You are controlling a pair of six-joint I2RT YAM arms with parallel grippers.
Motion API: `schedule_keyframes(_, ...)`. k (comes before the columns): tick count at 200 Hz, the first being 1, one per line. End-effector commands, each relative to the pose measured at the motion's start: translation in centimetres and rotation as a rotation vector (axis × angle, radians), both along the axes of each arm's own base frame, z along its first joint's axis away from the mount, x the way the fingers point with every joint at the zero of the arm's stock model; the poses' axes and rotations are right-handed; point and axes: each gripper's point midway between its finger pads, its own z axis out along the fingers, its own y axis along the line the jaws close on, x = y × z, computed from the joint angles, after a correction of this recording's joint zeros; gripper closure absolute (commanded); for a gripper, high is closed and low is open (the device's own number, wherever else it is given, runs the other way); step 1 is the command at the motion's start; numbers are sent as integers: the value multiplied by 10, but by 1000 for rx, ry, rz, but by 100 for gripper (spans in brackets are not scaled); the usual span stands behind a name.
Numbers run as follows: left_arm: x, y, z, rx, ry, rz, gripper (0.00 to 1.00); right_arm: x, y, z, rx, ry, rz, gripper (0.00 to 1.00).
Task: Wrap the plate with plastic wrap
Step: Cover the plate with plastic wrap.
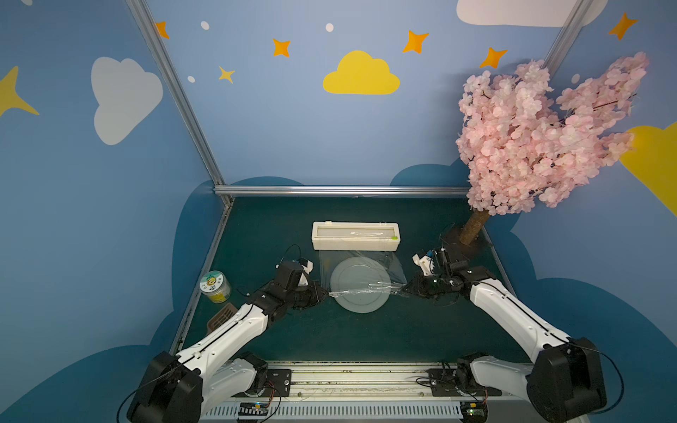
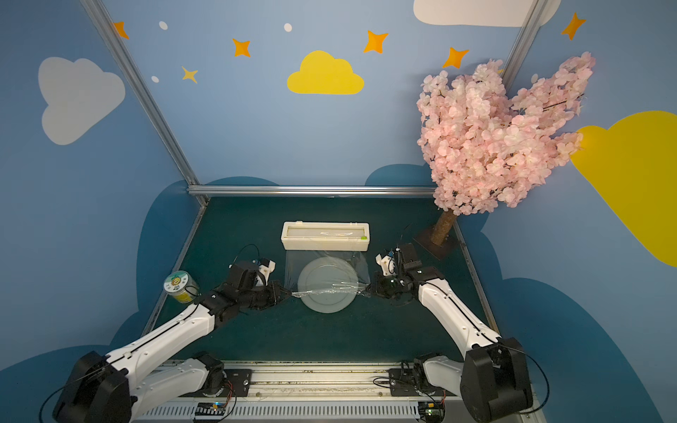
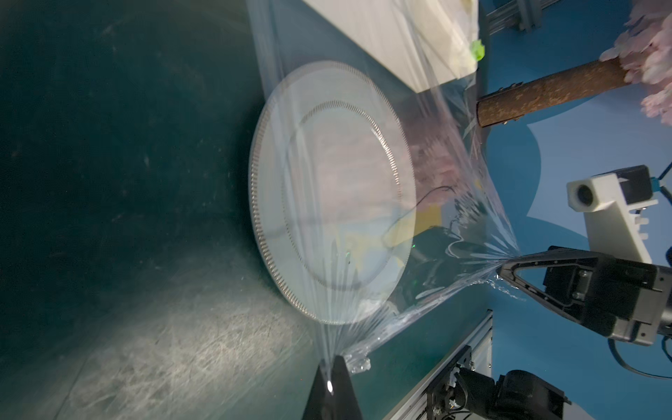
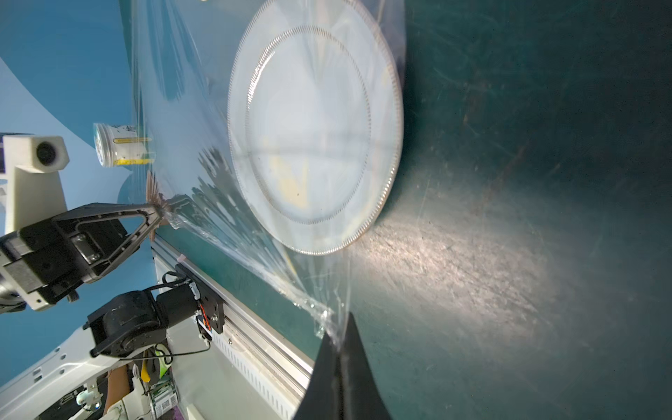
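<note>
box (image 1: 355, 236) centre frame: plastic wrap (image 1: 381, 287) runs from it over our plate (image 1: 359, 304) | our left gripper (image 1: 327, 294), right gripper (image 1: 403, 289): low, flanking plate, each pinching a wrap corner

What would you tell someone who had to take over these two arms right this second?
Left gripper: fingers shut on one corner of the plastic wrap. Right gripper: shut on the other corner.
The plate lies flat on the table, on the near side of the dispenser box.
Done: wrap drawn out of the box and stretched over the far part of the plate.
Left: the near part of the plate is uncovered; the wrap runs back to the box and is not tucked around the rim. Probably pull further toward the arms, then lower.
</note>
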Motion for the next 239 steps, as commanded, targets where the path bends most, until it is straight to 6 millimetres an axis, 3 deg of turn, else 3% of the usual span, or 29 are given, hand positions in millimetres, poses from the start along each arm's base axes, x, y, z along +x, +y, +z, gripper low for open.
schedule_keyframes(1,-12,9,-16,36,48,39,97,-15,-7,-18,-40,36,-1,100)
schedule_keyframes(44,-20,12,-39,50,94,54,97,-36,-16,-56,-89,119,-7,100)
schedule_keyframes(117,-26,9,-74,98,198,38,97,-46,-16,-93,-156,225,21,100)
schedule_keyframes(155,-26,13,-91,136,243,52,97,-39,-17,-104,-204,273,17,100)
schedule_keyframes(197,-14,17,-96,197,250,75,97,-24,-11,-115,-206,293,-27,100)
schedule_keyframes(202,-12,18,-97,202,252,80,97,-13,-6,-110,-191,269,-32,100)
schedule_keyframes(239,-1,16,-101,203,258,112,97,5,3,-115,-174,260,-60,100)
